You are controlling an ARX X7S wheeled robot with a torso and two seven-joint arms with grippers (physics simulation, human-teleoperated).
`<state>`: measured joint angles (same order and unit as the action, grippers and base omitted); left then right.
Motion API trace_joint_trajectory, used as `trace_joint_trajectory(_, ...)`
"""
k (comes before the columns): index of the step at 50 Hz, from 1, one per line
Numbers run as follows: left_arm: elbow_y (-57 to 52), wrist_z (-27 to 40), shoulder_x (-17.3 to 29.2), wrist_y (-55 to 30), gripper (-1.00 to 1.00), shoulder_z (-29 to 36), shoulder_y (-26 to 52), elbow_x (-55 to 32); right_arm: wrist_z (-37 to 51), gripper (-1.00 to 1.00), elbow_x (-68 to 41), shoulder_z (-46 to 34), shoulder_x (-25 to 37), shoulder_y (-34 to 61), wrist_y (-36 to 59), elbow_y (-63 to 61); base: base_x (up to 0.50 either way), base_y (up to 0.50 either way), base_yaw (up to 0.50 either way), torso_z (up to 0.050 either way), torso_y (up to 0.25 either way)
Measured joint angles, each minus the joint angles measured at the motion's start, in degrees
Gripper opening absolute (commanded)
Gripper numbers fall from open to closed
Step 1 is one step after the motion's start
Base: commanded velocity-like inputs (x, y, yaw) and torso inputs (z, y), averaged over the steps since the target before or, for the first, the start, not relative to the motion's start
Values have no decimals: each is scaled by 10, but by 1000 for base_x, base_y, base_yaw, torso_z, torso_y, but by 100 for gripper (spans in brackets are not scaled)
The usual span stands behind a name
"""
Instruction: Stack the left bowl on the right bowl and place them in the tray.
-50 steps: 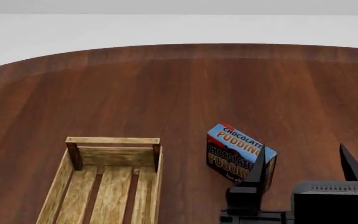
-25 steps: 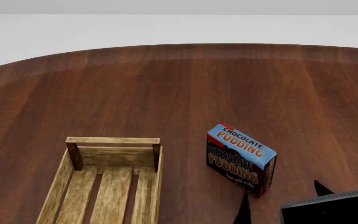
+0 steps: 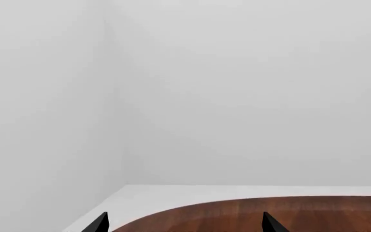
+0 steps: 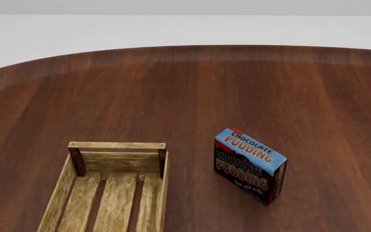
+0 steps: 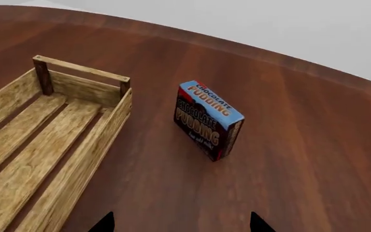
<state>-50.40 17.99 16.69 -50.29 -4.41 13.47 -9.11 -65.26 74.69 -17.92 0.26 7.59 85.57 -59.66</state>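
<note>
Wooden tray: the slatted crate (image 4: 111, 186) sits on the counter (image 4: 192, 92), its far end wall and two corner posts in the head view, its near end cut off by the frame; nothing lies on the slats that show.
Pudding box: the blue-and-black chocolate pudding box (image 4: 249, 165) stands tilted on the counter just beside the tray, on its right, apart from it.
Bowls: neither bowl shows in any view; where they are I cannot tell.
Step in hand: by my reading the stacking has not begun, since no bowl is held or in sight and the tray's visible part is bare.
Next move: it calls for finding the bowls first, probably by shifting the head or base, then bringing the left arm to the left bowl.
Right gripper: in the right wrist view its two dark fingertips (image 5: 105, 223) stand well apart at the frame edge, above the counter near the tray and box, holding and touching nothing (image 5: 180, 223).
Left gripper: in the left wrist view its fingertips (image 3: 269, 224) are likewise spread wide, pointing past the counter's edge toward the pale wall, empty (image 3: 184, 226).
</note>
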Motion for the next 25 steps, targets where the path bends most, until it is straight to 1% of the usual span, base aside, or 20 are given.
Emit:
trace_joint_trajectory(4, 1, 1, 0, 0, 100, 1, 2, -1, 14, 100, -26, 11, -1, -18, -10, -1, 0, 0, 0, 0, 0)
trace_joint_trajectory(11, 2, 3, 1, 0, 100, 1, 5, -2, 102, 100, -162, 62, -2, -86, -67, -2, 0, 0, 0, 0, 0)
trace_joint_trajectory(16, 1, 3, 2, -1, 100, -2, 5, -4, 153, 100, -237, 84, -2, -130, -100, -3, 0, 0, 0, 0, 0)
trace_joint_trajectory(25, 2, 5, 4, 2, 100, -2, 3, -5, 201, 100, -304, 90, -2, -188, -134, -3, 0, 0, 0, 0, 0)
